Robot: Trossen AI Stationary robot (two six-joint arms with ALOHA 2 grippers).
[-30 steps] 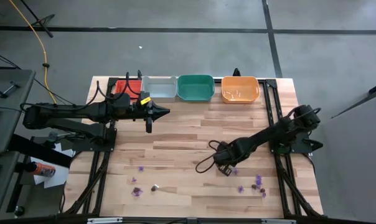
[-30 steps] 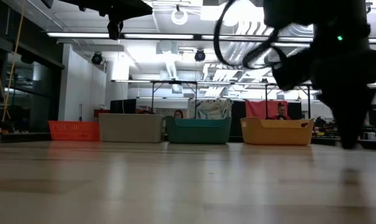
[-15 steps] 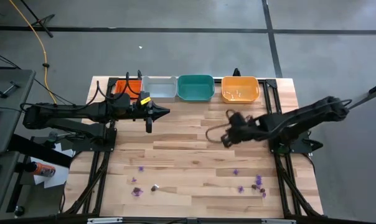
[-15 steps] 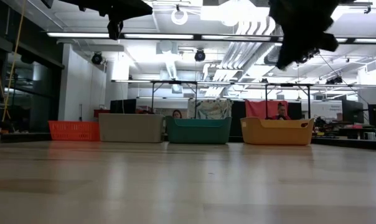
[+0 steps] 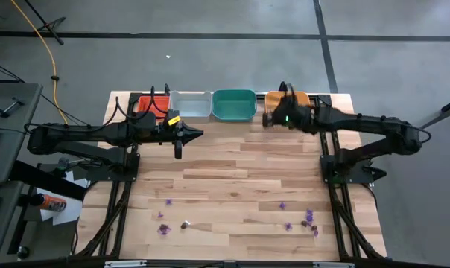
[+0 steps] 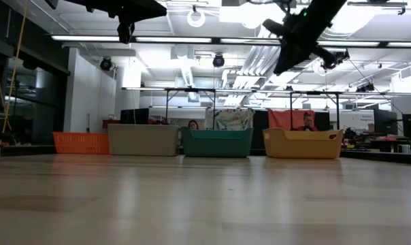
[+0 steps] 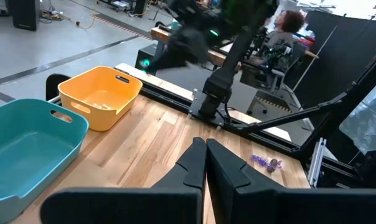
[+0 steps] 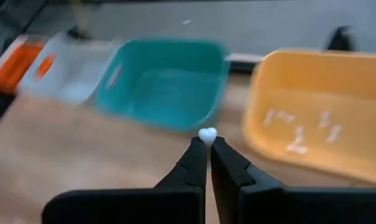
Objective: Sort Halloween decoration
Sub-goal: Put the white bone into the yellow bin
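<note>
The right gripper [image 8: 205, 149] is clamped on a tiny pale trinket [image 8: 207, 134], which peeps out as a whitish bead at the very tips. From the gripper, the orange tray [image 8: 312, 124] lies just ahead and a little to one side, the green tray [image 8: 166, 84] ahead to the other side; in the high view the gripper [image 5: 273, 119] hangs in the air beside the near rim of the orange tray [image 5: 298, 97]. Pale pieces [image 8: 297, 130] already lie in that tray (so it is probably the target), and what matters is carrying the tips forward over its rim before letting go. The right arm is the nearer one; the left gripper [image 7: 205, 152], fingers together and empty, waits well off toward the red tray [image 5: 152, 102].

A second ago the right gripper was down at the worktop [image 5: 232, 171] among the purple trinkets [image 5: 308, 217]; it has since lifted and swung across to the trays.
</note>
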